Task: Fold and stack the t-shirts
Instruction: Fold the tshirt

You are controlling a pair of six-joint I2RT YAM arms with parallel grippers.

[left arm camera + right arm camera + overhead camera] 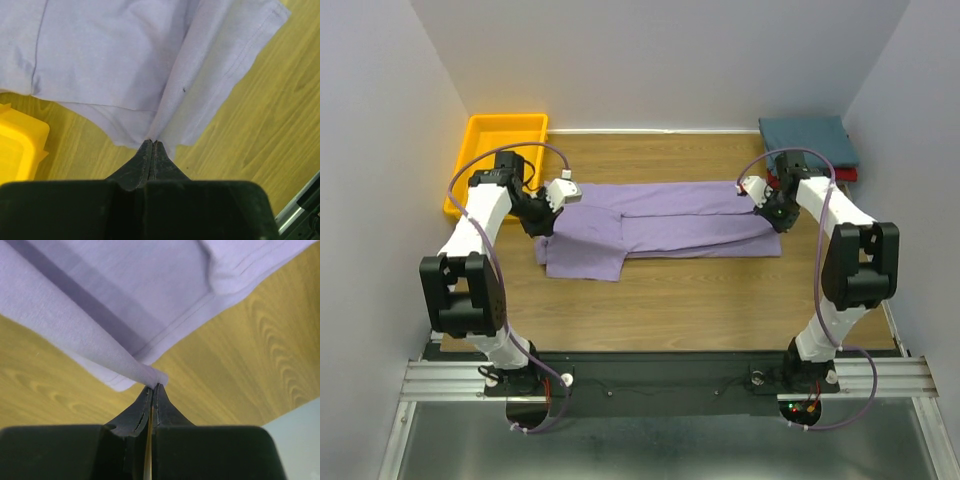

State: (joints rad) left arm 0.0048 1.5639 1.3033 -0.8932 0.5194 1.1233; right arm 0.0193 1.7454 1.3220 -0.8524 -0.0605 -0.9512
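Observation:
A lavender-purple t-shirt (660, 228) lies stretched across the middle of the wooden table, partly folded lengthwise. My left gripper (548, 222) is shut on its left end; in the left wrist view the fingertips (151, 145) pinch the cloth edge (145, 75). My right gripper (767, 207) is shut on its right end; in the right wrist view the tips (154, 387) pinch a lifted fold of the shirt (125, 305). A folded dark teal t-shirt (807, 138) lies on a folded red one (848, 174) at the far right corner.
A yellow-orange plastic tray (500, 140) stands at the far left corner; its corner shows in the left wrist view (17, 145). White walls enclose the table on three sides. The metal base rail (660, 378) runs along the near edge.

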